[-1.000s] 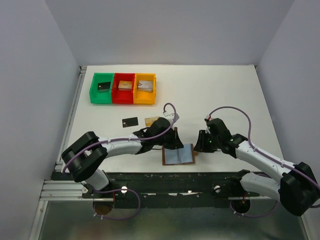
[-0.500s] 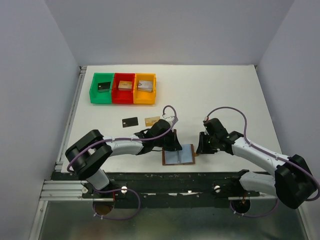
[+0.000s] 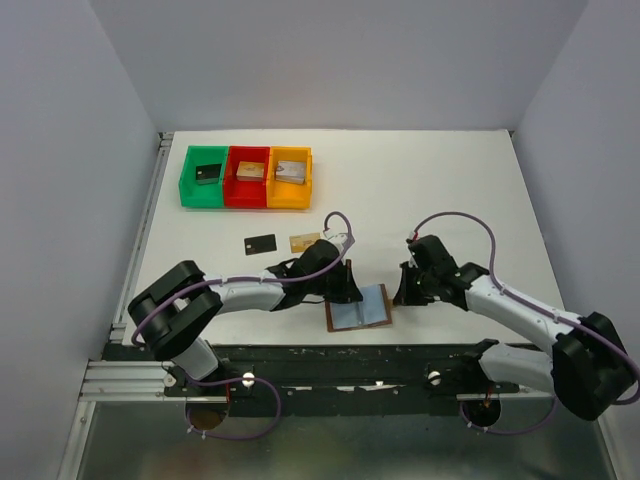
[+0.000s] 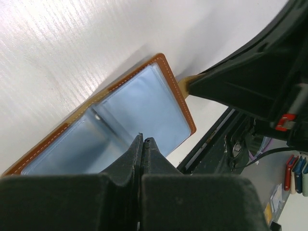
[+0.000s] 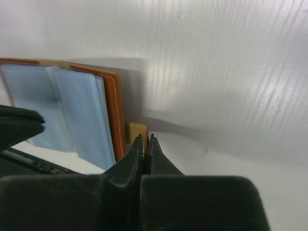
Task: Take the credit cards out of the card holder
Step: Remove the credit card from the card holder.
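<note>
Card holder (image 3: 358, 308) lies open and flat at the near edge of the table (image 3: 450, 180). Two cards are out already: a black card (image 3: 260, 243) and a gold card (image 3: 304, 241), side by side on the table, farther back and to the left, apart from the holder. So I'd call the job partly done. Anything left would be in the pale blue pockets (image 4: 144, 106), and I can't tell whether they hold cards, or how many.

L gripper (image 4: 143, 139) has its jaws closed on nothing, tips down on an inner pocket near the fold, prob pinning the holder in place. R gripper (image 5: 145, 138) is closed too, pinched on the little tab strap (image 5: 134, 131) at the holder's right edge.

Overhead cam gives the layout: the loose cards, plus green, red & orange bins (image 3: 246, 200) at the far left, none of which the wrist cams catch. From above, though, both grippers hide their own tips. L wrist cam shows the tip-to-pocket contact w/ the R gripper over the tab; R wrist cam shows the pinch itself
</note>
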{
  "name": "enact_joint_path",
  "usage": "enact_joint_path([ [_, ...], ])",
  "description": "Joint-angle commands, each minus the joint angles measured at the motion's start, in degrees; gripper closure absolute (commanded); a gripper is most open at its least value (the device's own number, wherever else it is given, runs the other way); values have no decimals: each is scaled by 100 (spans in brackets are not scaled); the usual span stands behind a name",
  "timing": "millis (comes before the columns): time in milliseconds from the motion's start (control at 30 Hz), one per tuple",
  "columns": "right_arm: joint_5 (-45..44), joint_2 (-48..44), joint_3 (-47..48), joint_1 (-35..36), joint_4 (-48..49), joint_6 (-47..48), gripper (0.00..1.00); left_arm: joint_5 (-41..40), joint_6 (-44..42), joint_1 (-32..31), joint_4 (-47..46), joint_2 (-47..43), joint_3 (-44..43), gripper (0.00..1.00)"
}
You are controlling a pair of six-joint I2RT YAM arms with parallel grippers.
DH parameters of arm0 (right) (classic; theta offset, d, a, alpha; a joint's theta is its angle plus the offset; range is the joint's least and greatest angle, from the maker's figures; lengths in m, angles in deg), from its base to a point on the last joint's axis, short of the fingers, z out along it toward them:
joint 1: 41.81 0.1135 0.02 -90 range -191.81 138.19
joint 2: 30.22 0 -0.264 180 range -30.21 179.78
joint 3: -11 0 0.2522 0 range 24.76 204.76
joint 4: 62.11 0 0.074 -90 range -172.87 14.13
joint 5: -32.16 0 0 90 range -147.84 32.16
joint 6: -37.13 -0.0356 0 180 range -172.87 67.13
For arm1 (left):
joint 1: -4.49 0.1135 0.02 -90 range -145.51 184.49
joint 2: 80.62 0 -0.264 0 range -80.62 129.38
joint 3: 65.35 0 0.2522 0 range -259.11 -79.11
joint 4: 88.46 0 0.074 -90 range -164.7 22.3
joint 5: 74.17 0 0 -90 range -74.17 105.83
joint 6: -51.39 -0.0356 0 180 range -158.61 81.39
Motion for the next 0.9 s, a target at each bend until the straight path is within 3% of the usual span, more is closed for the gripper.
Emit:
enact_joint_path([
  [0,58,-781,-21,-26,336,88,100,-116,-108,34,152,-398,149,100],
  [67,251,-1036,-65,-34,372,114,100,-169,-90,70,178,-539,254,96],
  [233,735,-1555,-408,-43,706,0,100,-371,24,184,275,-1014,588,61],
  [333,885,-1810,-575,-34,829,-193,100,-520,94,237,354,-1330,842,49],
  [567,1000,-1987,-786,-34,996,-475,100,-635,235,298,310,-1770,1247,43],
  [867,929,-1934,-760,-34,970,-448,100,-486,270,290,152,-1446,1265,37],
])
